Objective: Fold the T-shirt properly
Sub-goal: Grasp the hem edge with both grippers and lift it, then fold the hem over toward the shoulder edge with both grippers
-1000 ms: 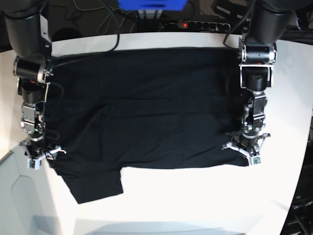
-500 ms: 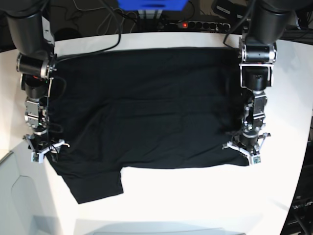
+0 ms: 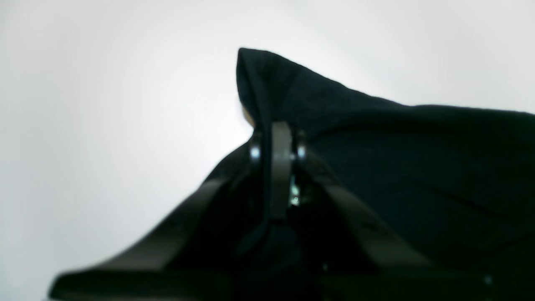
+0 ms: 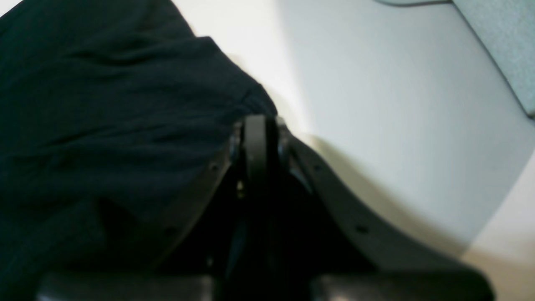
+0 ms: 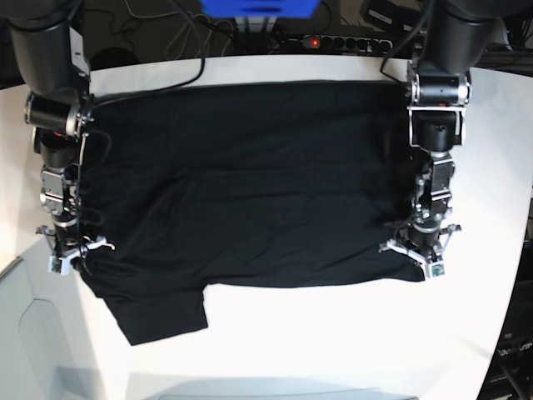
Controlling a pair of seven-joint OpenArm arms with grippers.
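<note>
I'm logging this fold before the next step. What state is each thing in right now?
T-shirt: spread flat on the table, unfolded, one sleeve sticking out at the near edge.
Left end effector: shut on the T-shirt's corner.
Right end effector: shut on the T-shirt's edge.
Table: white, bare at the near side.
Power strip: its switch light is red.

Base looks straight down; both wrist views sit close above the T-shirt.
</note>
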